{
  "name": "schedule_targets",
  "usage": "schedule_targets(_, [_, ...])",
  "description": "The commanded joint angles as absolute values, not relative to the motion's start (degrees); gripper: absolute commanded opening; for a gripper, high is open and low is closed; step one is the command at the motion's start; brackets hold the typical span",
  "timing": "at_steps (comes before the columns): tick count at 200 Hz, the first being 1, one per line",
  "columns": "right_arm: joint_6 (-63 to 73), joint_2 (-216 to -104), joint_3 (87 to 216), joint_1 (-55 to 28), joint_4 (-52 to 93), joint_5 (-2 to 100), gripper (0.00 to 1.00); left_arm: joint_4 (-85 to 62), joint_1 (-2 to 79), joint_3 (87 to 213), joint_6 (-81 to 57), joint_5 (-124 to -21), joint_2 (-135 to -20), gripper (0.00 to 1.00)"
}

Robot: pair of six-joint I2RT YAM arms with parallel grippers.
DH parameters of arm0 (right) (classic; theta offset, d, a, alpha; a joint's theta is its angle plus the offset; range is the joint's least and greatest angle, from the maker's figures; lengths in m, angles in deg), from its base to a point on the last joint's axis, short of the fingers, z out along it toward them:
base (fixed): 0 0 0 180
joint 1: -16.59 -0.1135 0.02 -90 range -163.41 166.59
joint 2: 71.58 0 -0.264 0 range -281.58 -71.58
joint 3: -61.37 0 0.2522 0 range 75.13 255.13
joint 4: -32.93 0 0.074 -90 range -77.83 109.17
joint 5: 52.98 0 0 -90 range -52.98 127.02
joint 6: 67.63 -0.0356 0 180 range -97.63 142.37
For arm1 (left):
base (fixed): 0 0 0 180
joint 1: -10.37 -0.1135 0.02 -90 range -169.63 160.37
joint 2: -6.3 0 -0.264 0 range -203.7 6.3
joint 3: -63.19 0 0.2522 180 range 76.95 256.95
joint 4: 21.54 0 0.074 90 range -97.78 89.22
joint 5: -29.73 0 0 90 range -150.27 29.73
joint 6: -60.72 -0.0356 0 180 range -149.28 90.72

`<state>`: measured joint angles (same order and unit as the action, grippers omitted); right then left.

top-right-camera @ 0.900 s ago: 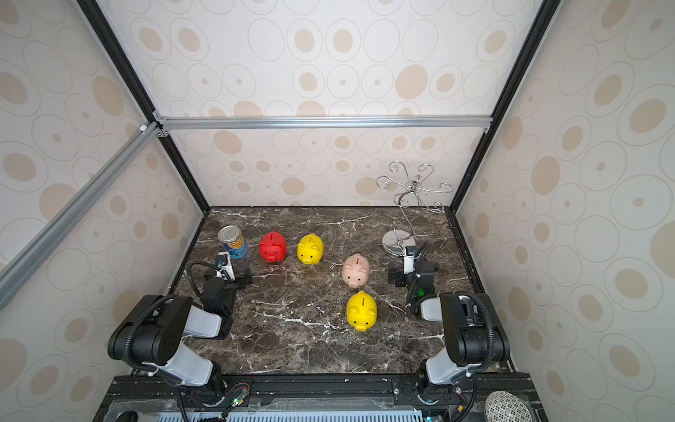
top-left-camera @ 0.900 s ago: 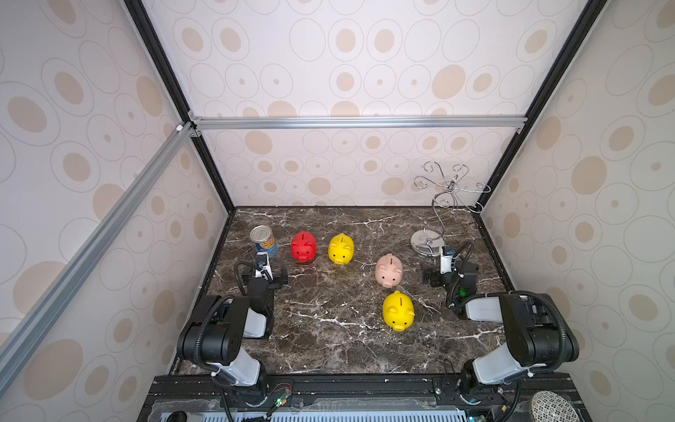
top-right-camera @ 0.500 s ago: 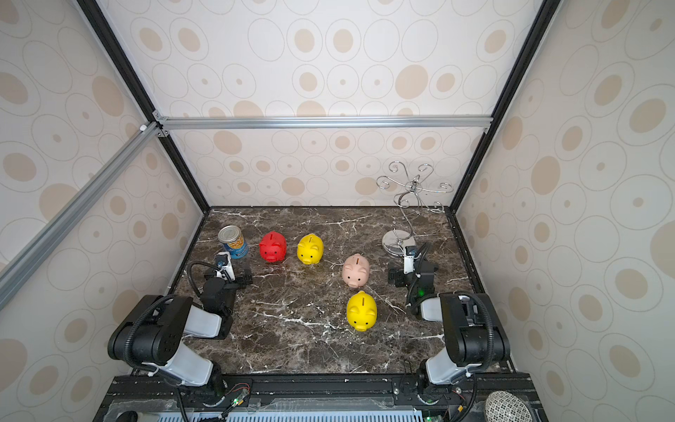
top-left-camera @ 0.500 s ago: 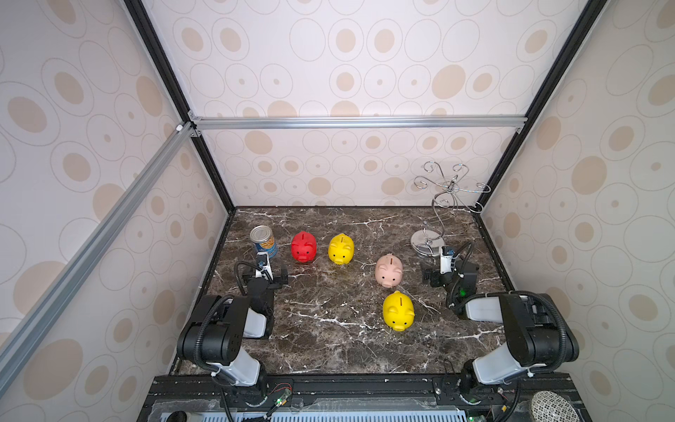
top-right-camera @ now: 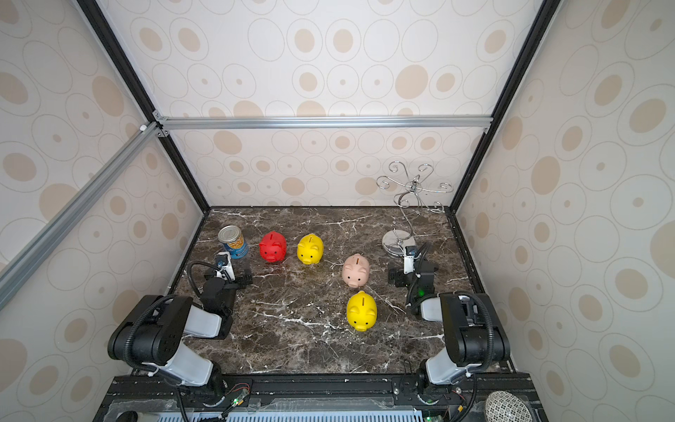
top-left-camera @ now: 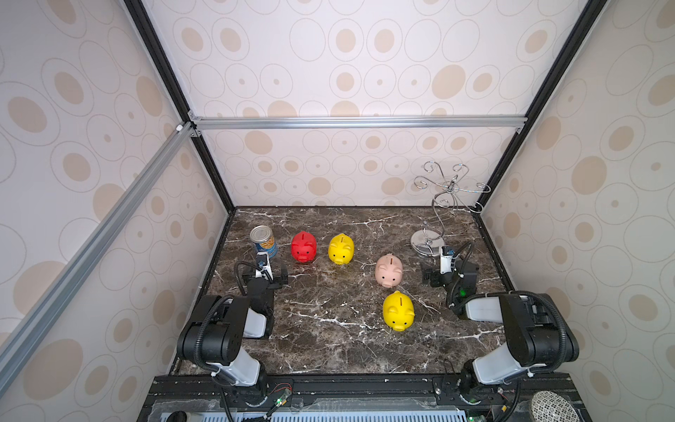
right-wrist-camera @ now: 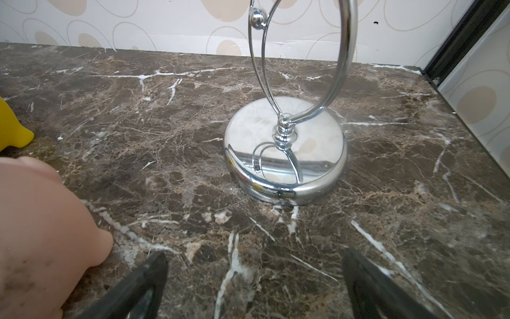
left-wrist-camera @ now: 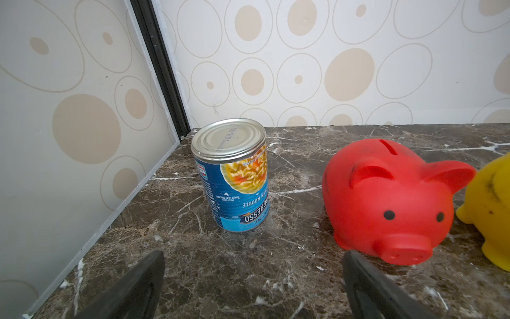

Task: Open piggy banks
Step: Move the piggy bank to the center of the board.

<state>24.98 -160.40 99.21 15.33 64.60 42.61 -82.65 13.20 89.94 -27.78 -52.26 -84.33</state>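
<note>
Piggy banks stand four in number on the marble tabletop (top-left-camera: 328,347), all upright with coin slots up. Reading from the table's middle with 12 o'clock at the back wall, the red piggy bank (top-left-camera: 303,247) sits at about 11 o'clock. The far yellow piggy bank (top-left-camera: 341,249) is just beside it, nearer 12. The pale pink piggy bank (top-left-camera: 389,270) is close in at 3 o'clock, and the near yellow piggy bank (top-left-camera: 398,311) is close in at 4 o'clock, just apart from the pink one. A blue-labelled tin can (top-left-camera: 263,242) stands at 10 o'clock near the corner, its label printed upside down in the left wrist view. A chrome wire stand (top-left-camera: 428,242) rises at 2 o'clock.

The left gripper (left-wrist-camera: 254,258) hovers at 9 o'clock, jaws spread wide with nothing between them, facing the can and the red pig's snout. The right gripper (right-wrist-camera: 254,259) sits at 3 o'clock, jaws likewise spread and empty, facing the stand's round base, with the pink pig's flank at its side.
</note>
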Motion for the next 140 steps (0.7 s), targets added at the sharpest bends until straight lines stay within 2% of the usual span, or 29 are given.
schedule_targets(1, [25.42, -159.49, 98.85, 15.49, 65.15, 42.82, 1.00, -83.19, 12.75, 90.39, -28.14, -52.50, -83.70, 1.00])
schedule_targets(96, [25.34, -159.62, 99.03, 15.53, 65.04, 42.82, 1.00, -83.54, 12.79, 90.19, -28.21, -52.40, -83.57, 1.00])
schedule_targets(111, [23.94, -159.76, 99.64, 15.55, 65.10, 39.23, 1.00, -82.84, 12.92, 89.42, -27.20, -48.95, -80.66, 1.00])
schedule_targets(125, [22.85, -155.98, 102.86, 15.46, 55.61, 35.89, 1.00, -77.27, 13.09, 89.18, -26.99, -47.75, -73.18, 1.00])
schedule_targets(140, [22.06, -151.36, 110.38, 15.44, 40.00, 33.02, 0.99, -64.30, 13.41, 91.88, -24.17, -48.28, -63.17, 1.00])
